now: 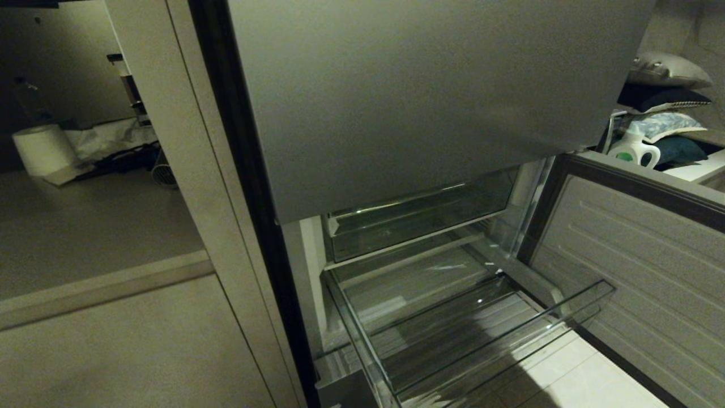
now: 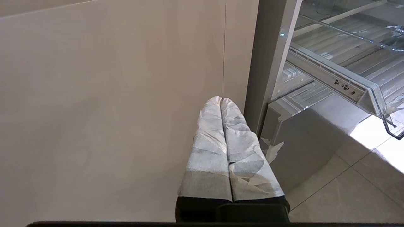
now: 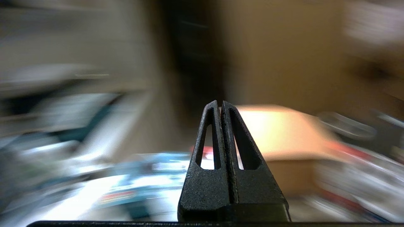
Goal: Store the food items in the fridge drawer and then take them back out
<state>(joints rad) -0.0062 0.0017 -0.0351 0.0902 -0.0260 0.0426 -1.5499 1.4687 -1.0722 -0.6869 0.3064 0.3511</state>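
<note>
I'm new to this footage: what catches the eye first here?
The fridge drawer stands pulled out low in the head view, clear and with no food in sight, below the grey door panel. The left gripper, its fingers wrapped in white, hangs shut beside the fridge. The right gripper is shut on nothing, before a blurred room.

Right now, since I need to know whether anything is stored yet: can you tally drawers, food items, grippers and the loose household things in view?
Clear drawers: 2, the pulled-out fridge drawer and an upper drawer
Food items: 0 in view
Grippers: 2, left gripper and right gripper, fingers shut, empty
White jug: 1
Paper roll: 1
Total: 6
</note>
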